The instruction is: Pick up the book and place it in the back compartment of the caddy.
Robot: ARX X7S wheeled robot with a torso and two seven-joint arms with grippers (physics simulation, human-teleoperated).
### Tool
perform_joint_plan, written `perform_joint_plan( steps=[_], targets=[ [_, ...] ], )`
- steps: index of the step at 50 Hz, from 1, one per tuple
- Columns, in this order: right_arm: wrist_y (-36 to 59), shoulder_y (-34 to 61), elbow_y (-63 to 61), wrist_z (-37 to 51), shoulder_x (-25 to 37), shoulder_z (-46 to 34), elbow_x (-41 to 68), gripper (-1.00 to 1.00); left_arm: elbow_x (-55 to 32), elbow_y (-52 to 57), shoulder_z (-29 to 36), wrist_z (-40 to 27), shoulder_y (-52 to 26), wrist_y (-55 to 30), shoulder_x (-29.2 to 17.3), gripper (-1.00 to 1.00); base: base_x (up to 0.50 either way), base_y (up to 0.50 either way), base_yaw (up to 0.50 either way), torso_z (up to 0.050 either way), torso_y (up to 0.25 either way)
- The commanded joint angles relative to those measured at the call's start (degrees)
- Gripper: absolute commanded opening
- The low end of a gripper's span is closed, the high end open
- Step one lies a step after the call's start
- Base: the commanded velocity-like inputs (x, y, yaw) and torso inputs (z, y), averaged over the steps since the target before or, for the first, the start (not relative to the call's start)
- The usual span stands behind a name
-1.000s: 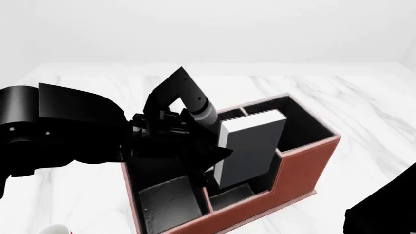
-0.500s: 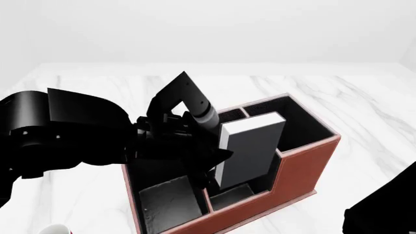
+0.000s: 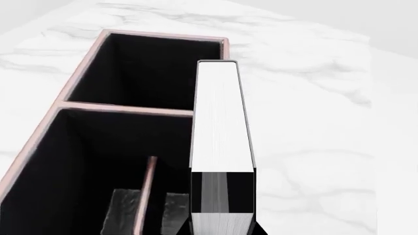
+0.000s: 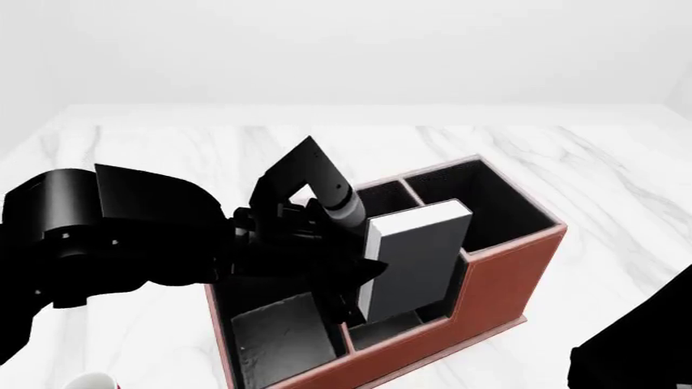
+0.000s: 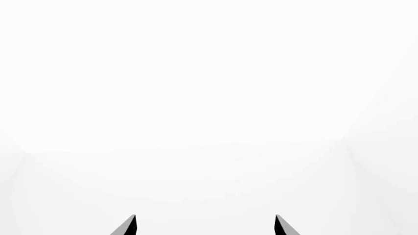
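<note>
Left gripper (image 4: 352, 271) is clamping the book (image 4: 411, 259), lowering it into the caddy (image 4: 497, 275); tilting, it's risking catching the divider. Right gripper (image 5: 204, 225) idling open, empty.

Stands upright inside the caddy (image 4: 492, 275), the book (image 4: 411, 259), lower end down in a middle bay beside the taller end section. Rests on the desk (image 4: 605, 178), with the left gripper (image 4: 352, 279) just left of the book, over the caddy's left part.
</note>
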Motion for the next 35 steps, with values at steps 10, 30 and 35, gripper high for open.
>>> perform_joint_plan(
  steps=[10, 30, 35],
  targets=[
    [0.0, 0.0, 0.1, -0.7, -0.8, 0.9, -1.2, 1.0, 1.7, -1.8, -2.1, 1.7, 1.0, 3.1, 0.8, -1.0, 0.0, 0.0, 0.0, 0.0, 0.001],
    [-0.2, 0.0, 0.2, -0.5, -0.6, 0.5, -1.2, 1.0, 3.0, -2.8, -1.8, 2.2, -0.2, 2.8, 1.7, -1.0, 0.0, 0.0, 0.0, 0.001, 0.001],
    [-0.3, 0.0, 0.3, -0.4, -0.5, 0.6, -1.2, 1.0, 3.3, -3.4, -1.7, 2.2, -0.7, 2.6, 1.8, -1.0, 0.0, 0.0, 0.0, 0.0, 0.002]
  ],
)
